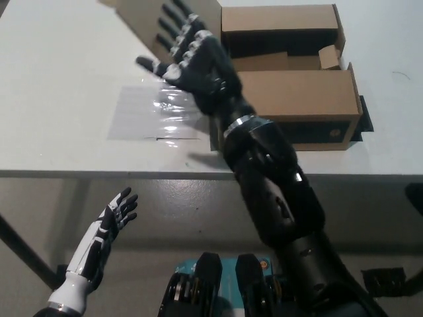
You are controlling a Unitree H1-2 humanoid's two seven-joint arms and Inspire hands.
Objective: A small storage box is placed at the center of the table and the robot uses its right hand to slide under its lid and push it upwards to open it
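The storage box (301, 99) is of brown cardboard and lies on the white table (59, 79), towards the right of it. It is open. Its lid (149, 20) is swung over to the left side and leans out from the box's left edge. Inside, a dark hollow shows between two cardboard flaps, and a small tab sticks up at the right.
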